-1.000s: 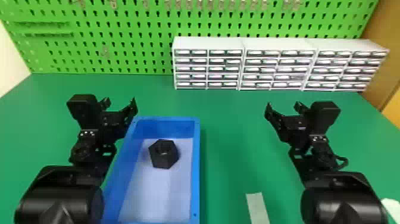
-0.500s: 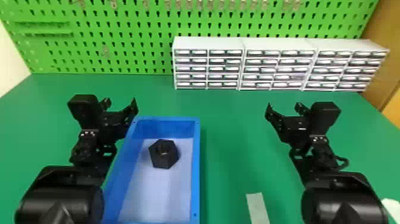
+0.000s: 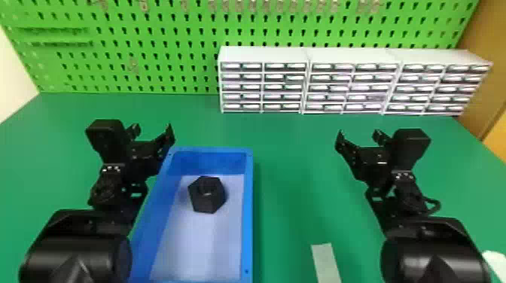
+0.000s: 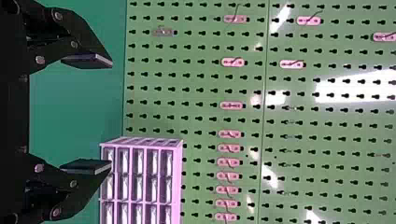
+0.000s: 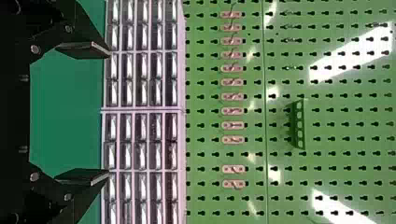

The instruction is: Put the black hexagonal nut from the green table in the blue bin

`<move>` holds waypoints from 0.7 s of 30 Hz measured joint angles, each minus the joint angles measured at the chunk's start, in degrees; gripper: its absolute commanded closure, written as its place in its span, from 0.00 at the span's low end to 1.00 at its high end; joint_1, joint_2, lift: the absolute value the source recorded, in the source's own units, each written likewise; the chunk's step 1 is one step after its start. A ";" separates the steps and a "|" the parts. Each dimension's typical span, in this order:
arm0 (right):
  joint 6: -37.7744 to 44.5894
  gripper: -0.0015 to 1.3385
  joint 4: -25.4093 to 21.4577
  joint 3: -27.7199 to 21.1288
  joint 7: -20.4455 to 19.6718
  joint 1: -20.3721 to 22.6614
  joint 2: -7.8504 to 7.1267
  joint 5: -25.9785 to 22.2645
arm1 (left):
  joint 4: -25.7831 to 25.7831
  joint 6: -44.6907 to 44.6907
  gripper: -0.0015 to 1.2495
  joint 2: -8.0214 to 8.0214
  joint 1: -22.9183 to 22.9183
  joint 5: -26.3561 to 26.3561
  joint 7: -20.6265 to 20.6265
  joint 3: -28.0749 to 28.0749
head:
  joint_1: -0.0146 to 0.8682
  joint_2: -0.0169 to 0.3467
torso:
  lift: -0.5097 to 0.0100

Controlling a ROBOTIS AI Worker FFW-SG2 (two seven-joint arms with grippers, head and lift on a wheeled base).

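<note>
Black hexagonal nut lies inside the blue bin, unmoved over the last second – left gripper and right gripper just as still, fingers spread and empty – so the task looks done, with nothing left to place

Left arm and right arm stood well apart, in from head view's bottom edge; left gripper and right gripper faced forward, flat black fingers spread wide on both
</note>
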 measured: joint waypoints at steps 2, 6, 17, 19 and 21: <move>0.01 0.28 0.00 0.01 0.00 0.00 -0.01 0.00 | 0.00 0.00 0.39 -0.01 0.00 0.00 0.00 0.00 | 0.79 0.19 | 0.80; 0.02 0.28 0.00 0.04 0.00 -0.01 -0.04 -0.05 | 0.01 0.00 0.39 0.00 0.00 0.00 0.00 0.00 | 0.79 0.19 | 0.80; 0.23 0.28 0.00 0.07 0.00 -0.09 -0.07 -0.09 | 0.02 0.00 0.39 -0.01 0.00 0.01 0.00 0.00 | 0.79 0.19 | 0.80; 0.26 0.28 0.00 0.10 0.00 -0.09 -0.07 -0.10 | 0.02 0.00 0.39 -0.01 0.00 0.02 0.00 0.00 | 0.79 0.19 | 0.80; 0.27 0.28 0.00 0.13 0.00 -0.09 -0.07 -0.12 | 0.02 0.00 0.39 -0.01 0.00 0.04 0.00 0.00 | 0.79 0.19 | 0.80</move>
